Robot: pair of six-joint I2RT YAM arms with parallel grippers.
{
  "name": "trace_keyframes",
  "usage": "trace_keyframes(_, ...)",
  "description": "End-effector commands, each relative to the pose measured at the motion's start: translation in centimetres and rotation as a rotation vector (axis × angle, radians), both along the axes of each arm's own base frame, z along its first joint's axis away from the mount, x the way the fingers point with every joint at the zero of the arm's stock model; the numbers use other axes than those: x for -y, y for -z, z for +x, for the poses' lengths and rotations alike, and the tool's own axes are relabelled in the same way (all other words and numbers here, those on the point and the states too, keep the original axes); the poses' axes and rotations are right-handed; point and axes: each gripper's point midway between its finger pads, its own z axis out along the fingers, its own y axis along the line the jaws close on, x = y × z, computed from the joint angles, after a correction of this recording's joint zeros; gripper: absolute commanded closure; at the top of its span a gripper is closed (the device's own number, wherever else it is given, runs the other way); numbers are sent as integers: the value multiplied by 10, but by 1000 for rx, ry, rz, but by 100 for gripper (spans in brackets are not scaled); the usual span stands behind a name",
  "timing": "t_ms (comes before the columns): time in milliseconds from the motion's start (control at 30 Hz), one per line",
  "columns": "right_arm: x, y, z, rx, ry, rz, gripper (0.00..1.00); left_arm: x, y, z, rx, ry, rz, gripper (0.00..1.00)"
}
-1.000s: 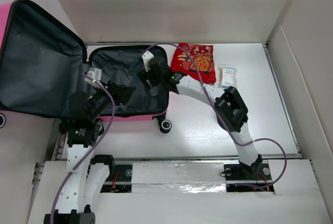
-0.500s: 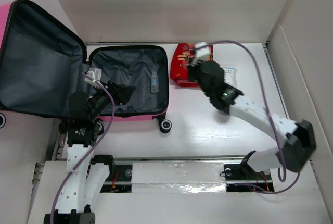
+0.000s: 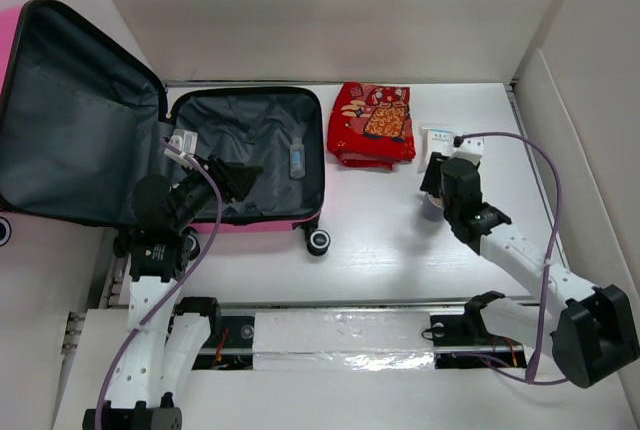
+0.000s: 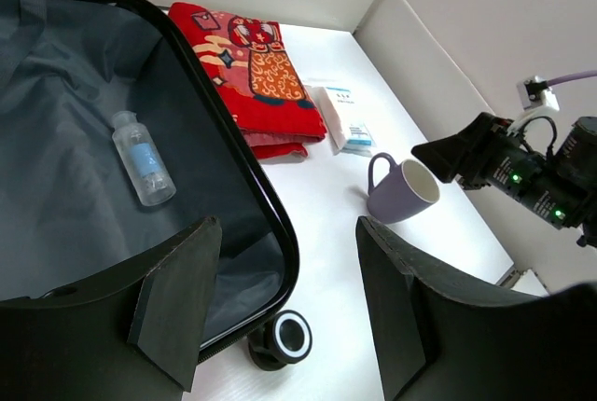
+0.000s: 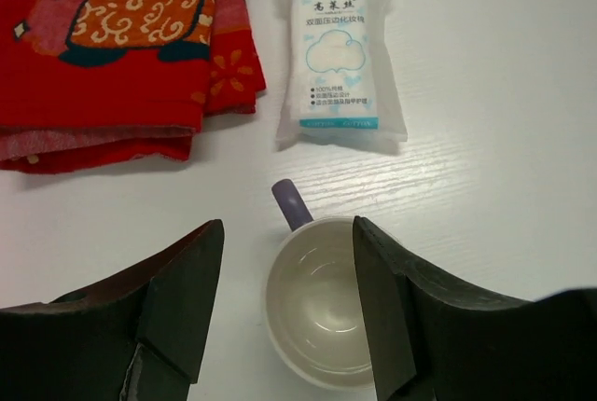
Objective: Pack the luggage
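The luggage [image 3: 245, 200] lies open at the left, its pink base lined in dark grey and its lid [image 3: 80, 110] flung back. A small clear bottle [image 3: 297, 158] lies inside it, also in the left wrist view [image 4: 143, 157]. My right gripper [image 3: 445, 182] is open and empty, its jaws straddling a purple mug [image 5: 326, 317] from just above, apart from it. My left gripper [image 3: 235, 174] is open and empty over the luggage's near rim [image 4: 266, 205]. A folded red cloth [image 3: 372, 125] and a white packet [image 3: 437, 142] lie beyond the mug.
A black wheel [image 3: 319, 241] sticks out at the luggage's near right corner. White walls enclose the table at the back and the right [image 3: 570, 150]. The mug's handle [image 5: 291, 203] points towards the packet [image 5: 340, 56] and the red cloth [image 5: 121, 37].
My right arm left the bottle in the luggage, swung right past the red cloth and now hangs over the mug. The left arm has not moved.
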Motion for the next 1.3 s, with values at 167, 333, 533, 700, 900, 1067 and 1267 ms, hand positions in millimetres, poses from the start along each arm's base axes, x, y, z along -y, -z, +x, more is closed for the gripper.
trace_keyframes(167, -13, 34, 14, -119, -60, 72, 39, 1, -30, -6, 105, 4, -4, 43)
trace_keyframes(333, -20, 45, 17, -161, -95, 83, 45, 2, -33, -9, 120, 14, -7, 43)
trace_keyframes(533, -15, 61, 13, -213, -70, 63, 88, 3, -33, -10, 119, 13, -2, 43)
trace_keyframes(700, -41, -3, 3, -40, -158, 57, 100, 3, -34, -10, 120, 13, -1, 43)
trace_keyframes(900, -148, -112, -17, 193, -618, 138, 100, 2, -33, -9, 117, 6, -1, 43)
trace_keyframes(1067, -277, -168, -59, 276, -1113, 147, 100, -1, -32, -7, 110, -14, 2, 43)
trace_keyframes(1267, -395, -165, -74, 268, -1510, 121, 100, -11, -35, 0, 91, -89, -5, 46)
